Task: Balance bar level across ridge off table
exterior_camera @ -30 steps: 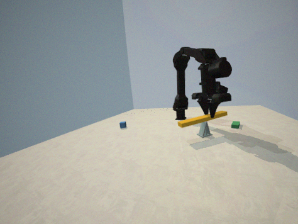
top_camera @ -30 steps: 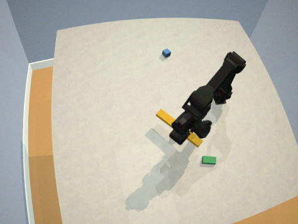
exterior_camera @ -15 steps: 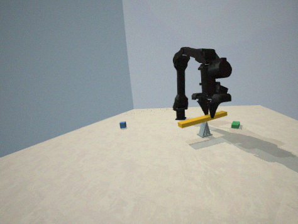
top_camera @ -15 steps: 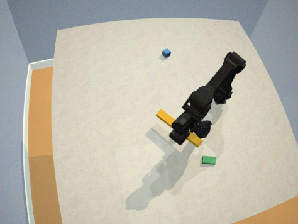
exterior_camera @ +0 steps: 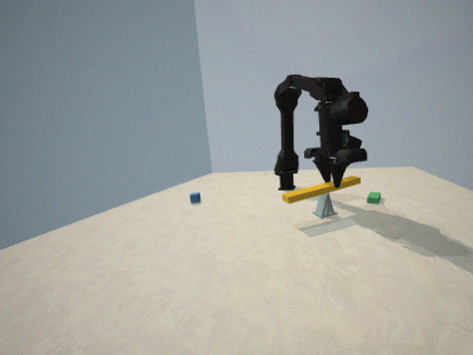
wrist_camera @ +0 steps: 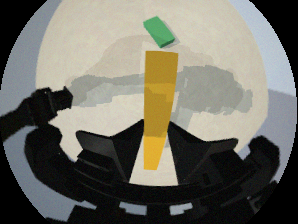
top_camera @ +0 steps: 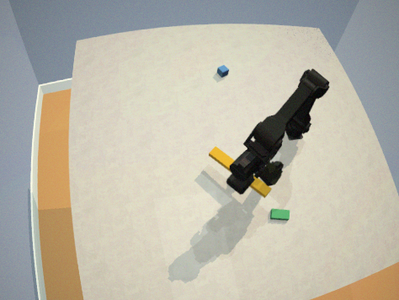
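Yellow bar point(top_camera: 220, 158) point(exterior_camera: 304, 192) point(wrist_camera: 160, 92) is running from ten o'clock to four in the top view, gripped near its middle by the gripper point(top_camera: 248, 180) point(exterior_camera: 332, 184) point(wrist_camera: 156, 123), probably so both ends are weighing alike. A green block point(top_camera: 279, 214) point(exterior_camera: 373, 197) point(wrist_camera: 159, 32) is lying off its four-o'clock end. In the exterior view the bar is hovering or resting right over the grey ridge point(exterior_camera: 324, 205); contact is hard to tell. In the wrist view the fingers are pinching it from three and nine o'clock, presumably keeping it steady for release.
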Available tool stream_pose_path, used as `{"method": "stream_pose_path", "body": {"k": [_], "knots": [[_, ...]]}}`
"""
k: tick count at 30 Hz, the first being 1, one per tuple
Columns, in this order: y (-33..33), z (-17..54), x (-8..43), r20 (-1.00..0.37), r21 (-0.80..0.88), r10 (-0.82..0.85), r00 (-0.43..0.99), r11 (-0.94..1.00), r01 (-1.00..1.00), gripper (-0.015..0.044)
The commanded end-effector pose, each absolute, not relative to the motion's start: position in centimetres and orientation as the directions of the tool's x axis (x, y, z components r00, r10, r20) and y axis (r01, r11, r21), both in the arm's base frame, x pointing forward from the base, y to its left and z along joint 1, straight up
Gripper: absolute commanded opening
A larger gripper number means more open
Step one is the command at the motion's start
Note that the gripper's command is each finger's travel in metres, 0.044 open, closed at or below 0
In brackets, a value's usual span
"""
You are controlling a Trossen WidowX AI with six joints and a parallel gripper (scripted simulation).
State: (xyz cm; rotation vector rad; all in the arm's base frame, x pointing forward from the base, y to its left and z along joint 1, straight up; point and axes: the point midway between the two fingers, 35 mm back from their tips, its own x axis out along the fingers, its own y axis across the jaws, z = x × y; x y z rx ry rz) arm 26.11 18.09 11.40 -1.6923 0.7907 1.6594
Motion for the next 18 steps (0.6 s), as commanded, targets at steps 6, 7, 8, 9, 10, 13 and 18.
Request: {"method": "stream_pose_path", "body": {"k": [6,7,8,9,10,13,18], "knots": [[18.13,11.24,26.08,-1.0,-0.028,0.016,0.023,-0.622,-0.783,0.0],[18.13,11.23,26.08,-1.0,-0.028,0.016,0.023,-0.622,-0.783,0.0],[18.13,11.21,26.08,-1.0,-0.028,0.016,0.023,-0.622,-0.783,0.0],[18.13,11.21,26.08,-1.0,-0.028,0.016,0.023,-0.622,-0.783,0.0],[18.13,11.2,26.08,-1.0,-0.028,0.016,0.023,-0.622,-0.783,0.0],[18.13,11.18,26.08,-1.0,-0.028,0.016,0.023,-0.622,-0.783,0.0],[18.12,11.14,26.07,-1.0,-0.028,0.016,0.023,-0.622,-0.783,0.0]]}}
